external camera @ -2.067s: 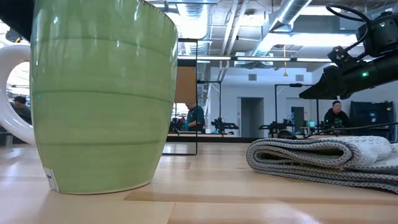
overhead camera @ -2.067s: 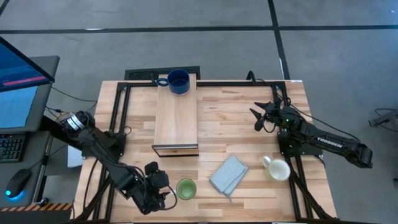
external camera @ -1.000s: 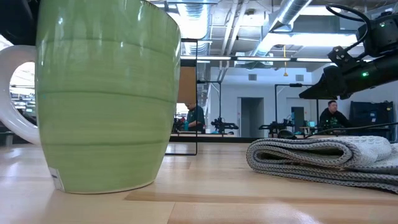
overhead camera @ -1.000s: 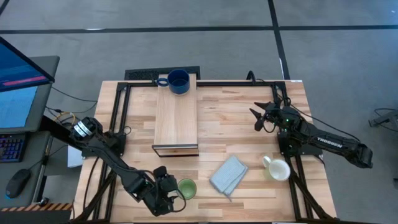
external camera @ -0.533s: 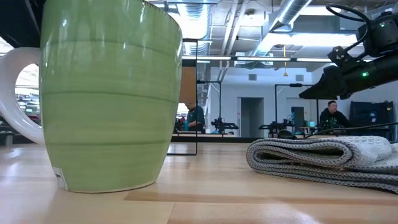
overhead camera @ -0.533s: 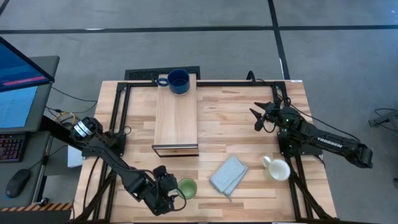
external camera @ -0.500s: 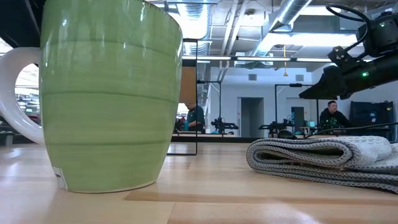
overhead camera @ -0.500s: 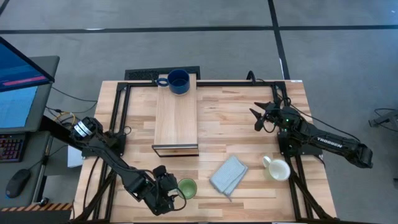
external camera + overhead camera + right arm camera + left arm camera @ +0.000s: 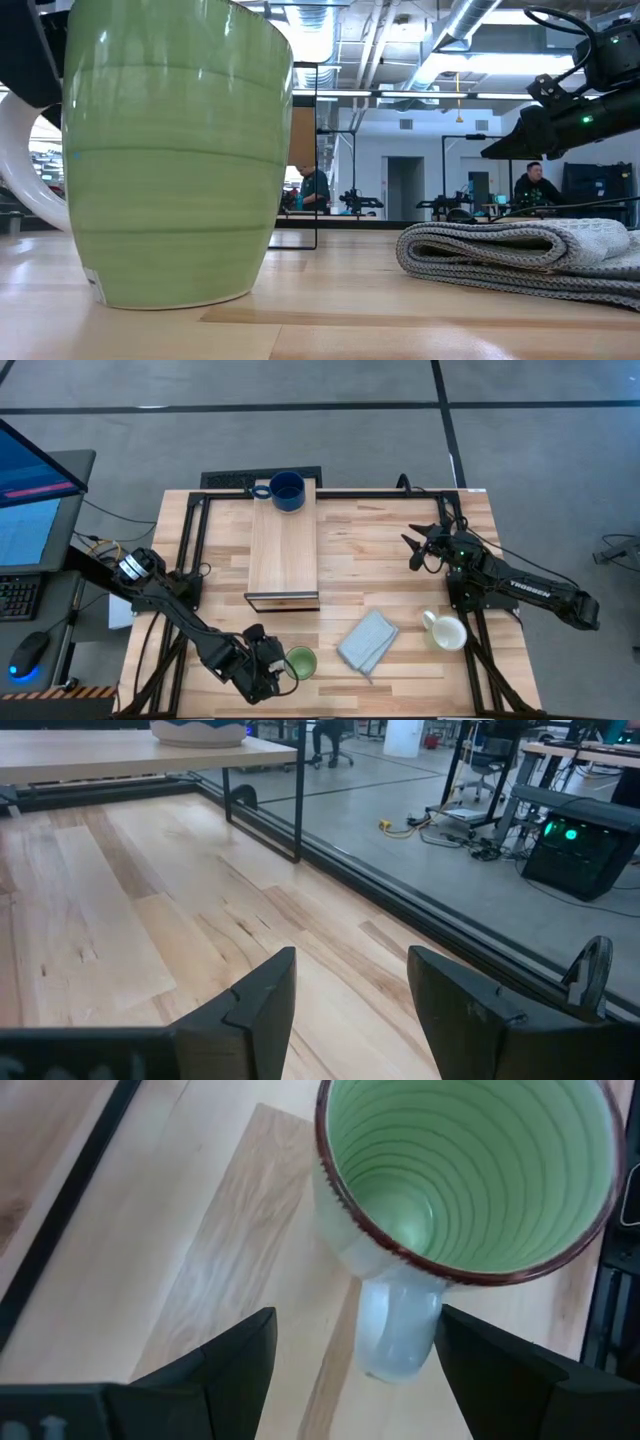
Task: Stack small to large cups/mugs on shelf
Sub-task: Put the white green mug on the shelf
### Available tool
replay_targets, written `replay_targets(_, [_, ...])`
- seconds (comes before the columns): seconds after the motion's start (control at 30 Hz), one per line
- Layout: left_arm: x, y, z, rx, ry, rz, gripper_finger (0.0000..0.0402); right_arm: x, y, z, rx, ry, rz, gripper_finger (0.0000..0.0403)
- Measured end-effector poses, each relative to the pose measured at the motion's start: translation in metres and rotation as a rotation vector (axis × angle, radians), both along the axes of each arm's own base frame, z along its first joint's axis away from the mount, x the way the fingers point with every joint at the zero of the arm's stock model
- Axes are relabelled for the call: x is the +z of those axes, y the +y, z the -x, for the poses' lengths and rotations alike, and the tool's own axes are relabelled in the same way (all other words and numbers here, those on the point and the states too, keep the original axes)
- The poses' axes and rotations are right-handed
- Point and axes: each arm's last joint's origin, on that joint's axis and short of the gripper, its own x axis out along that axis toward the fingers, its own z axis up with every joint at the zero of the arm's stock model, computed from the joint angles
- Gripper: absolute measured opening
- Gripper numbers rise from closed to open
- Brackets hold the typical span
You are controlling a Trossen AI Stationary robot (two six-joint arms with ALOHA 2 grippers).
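So at this point I had the left gripper (image 9: pixel 355 1355) down at the near left part of the wooden tabletop (image 9: pixel 390 550), lined up on the light green ceramic mug (image 9: pixel 299 662). From the left wrist camera the two dark fingers were spread wide apart with the mug's pale handle (image 9: pixel 398 1330) sitting right between them, not clamped yet, nothing held. The mug was standing upright on the table, mouth up, just left of the folded grey-blue cloth (image 9: pixel 367 641). Progress-wise I'd call it about a third done: the big dark blue mug (image 9: pixel 287 490) was already sitting at the far end of the long light-wood box shelf (image 9: pixel 284 555), upright with its handle pointing left. The green one was the step in hand, and the white mug (image 9: pixel 446 632) hadn't been touched as far as I could tell, sitting at the near right of the table, just right of the cloth. The right gripper (image 9: pixel 417 548) was parked above the far right part of the table, well apart from everything, fingers open and empty in its own wrist view. So what I reckoned was left: close on the green handle, carry it over to the blue mug, then fetch the white one last.
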Motion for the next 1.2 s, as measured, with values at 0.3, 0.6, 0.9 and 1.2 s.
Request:
replay_targets(0.3, [0.000,0.007,-0.007,-0.041,0.016,-0.013,0.0257,0.000,0.000,0.000,0.000,0.000,0.000,0.0216])
replay_targets(0.6, [0.001,0.013,-0.017,-0.108,0.016,0.005,0.0254,0.000,0.000,0.000,0.000,0.000,0.000,0.0216])
replay_targets(0.9, [0.001,0.015,-0.019,-0.118,0.026,0.016,0.0205,0.000,0.000,0.000,0.000,0.000,0.000,0.0216])
replay_targets(1.2, [0.001,0.015,-0.019,-0.127,0.020,0.017,0.0139,0.000,0.000,0.000,0.000,0.000,0.000,0.0216])
